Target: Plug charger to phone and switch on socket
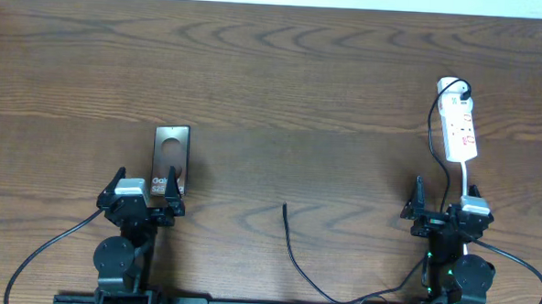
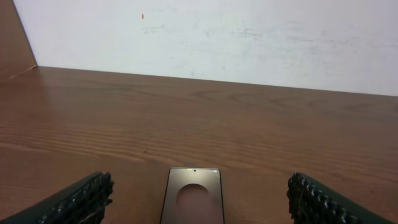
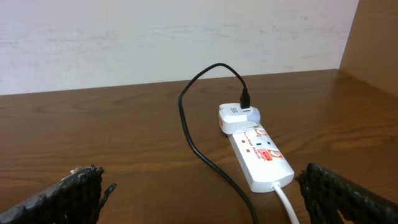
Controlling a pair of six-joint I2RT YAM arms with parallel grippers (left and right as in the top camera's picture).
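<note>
The phone lies flat on the left, a dark-brown slab with a round mark; its far end shows in the left wrist view. My left gripper sits open at its near end, fingers apart on either side. The socket, a white power strip with red marks, lies far right and shows in the right wrist view. The charger runs from the adapter as a thin black cable; its free tip rests mid-table. My right gripper is open, just short of the socket.
The wooden table meets a white wall at the back. The socket's white cord runs back toward the right arm base. Black arm cables trail off the front edge on both sides.
</note>
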